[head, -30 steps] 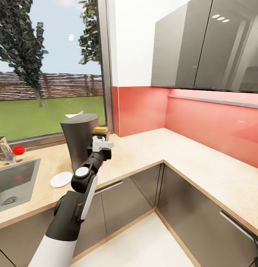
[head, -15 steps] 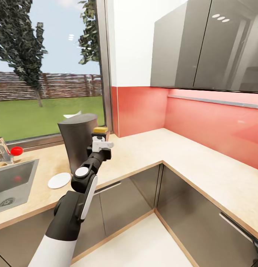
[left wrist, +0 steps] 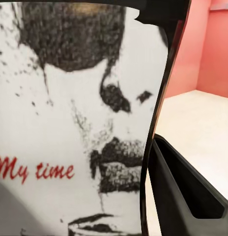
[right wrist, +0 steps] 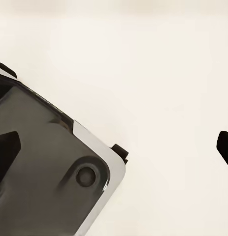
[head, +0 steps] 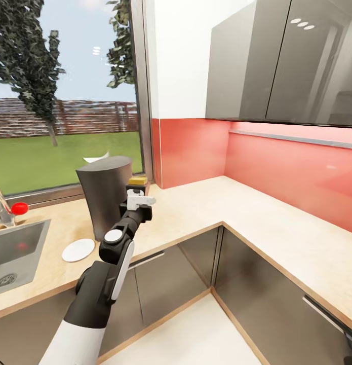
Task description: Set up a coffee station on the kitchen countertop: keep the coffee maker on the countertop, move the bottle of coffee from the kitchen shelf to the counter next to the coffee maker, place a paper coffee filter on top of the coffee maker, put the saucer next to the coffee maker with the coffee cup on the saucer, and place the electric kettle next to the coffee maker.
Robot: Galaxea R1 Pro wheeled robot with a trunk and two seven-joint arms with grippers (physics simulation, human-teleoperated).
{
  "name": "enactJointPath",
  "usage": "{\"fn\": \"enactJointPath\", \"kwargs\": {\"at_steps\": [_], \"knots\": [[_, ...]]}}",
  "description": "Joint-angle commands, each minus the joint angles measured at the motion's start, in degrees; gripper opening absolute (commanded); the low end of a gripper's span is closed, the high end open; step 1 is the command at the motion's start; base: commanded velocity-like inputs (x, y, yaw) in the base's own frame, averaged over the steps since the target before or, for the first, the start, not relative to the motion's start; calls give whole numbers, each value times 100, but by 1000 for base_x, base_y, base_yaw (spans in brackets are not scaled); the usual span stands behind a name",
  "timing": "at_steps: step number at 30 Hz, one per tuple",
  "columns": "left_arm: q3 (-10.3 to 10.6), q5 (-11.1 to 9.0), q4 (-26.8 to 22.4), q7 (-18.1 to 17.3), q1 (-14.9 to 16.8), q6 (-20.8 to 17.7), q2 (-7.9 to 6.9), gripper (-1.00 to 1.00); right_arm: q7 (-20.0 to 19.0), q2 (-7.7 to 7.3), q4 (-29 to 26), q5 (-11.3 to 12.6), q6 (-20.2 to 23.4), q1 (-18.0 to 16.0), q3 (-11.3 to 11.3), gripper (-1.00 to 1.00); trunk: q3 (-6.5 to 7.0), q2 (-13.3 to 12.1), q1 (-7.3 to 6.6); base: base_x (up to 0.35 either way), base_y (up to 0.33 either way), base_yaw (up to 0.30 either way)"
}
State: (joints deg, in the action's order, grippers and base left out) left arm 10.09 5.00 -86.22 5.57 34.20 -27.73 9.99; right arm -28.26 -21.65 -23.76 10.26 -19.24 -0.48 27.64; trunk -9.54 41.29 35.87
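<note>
**Coffee jar at the machine, by the window corner**

Tan wood-grain tabletop (head: 236, 203) wraps an L under a red backsplash, with a window behind its back edge. Near that edge stands the coffee maker (head: 106, 195), a white paper coffee filter (head: 96, 158) on top. Just beside it, toward the inner corner, the left claw (head: 137, 195) is closed on the bottle of coffee (head: 138, 180); its white label crowds the left wrist view. A saucer (head: 78, 250) lies near the front edge, beside the sink (head: 13, 253). The right claw (right wrist: 114, 142) is open.
</note>
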Motion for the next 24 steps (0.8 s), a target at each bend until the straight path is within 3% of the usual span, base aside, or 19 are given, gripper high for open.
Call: {"fn": "enactJointPath", "kwargs": {"at_steps": [1, 9, 16, 24], "knots": [[8, 64, 2, -2, 6, -36, 0, -100, -13, -6, 0, 60, -9, -5, 37, 100, -9, 8, 2, 13, 0, 0], [18, 55, 17, -20, 6, -14, 0, -100, -13, -6, 2, 60, -9, -5, 40, 100, -99, 208, 112, 3, 0, 0], [19, 53, 255, -14, 4, 436, 0, -100, -9, -6, 0, 56, -3, -5, 40, 100, -224, 489, 265, 0, 0, 0], [19, 45, 351, -12, 5, 575, 0, -100, -5, -6, 3, 55, -1, -5, 40, 100, -368, 810, 441, 0, 0, 0]]}}
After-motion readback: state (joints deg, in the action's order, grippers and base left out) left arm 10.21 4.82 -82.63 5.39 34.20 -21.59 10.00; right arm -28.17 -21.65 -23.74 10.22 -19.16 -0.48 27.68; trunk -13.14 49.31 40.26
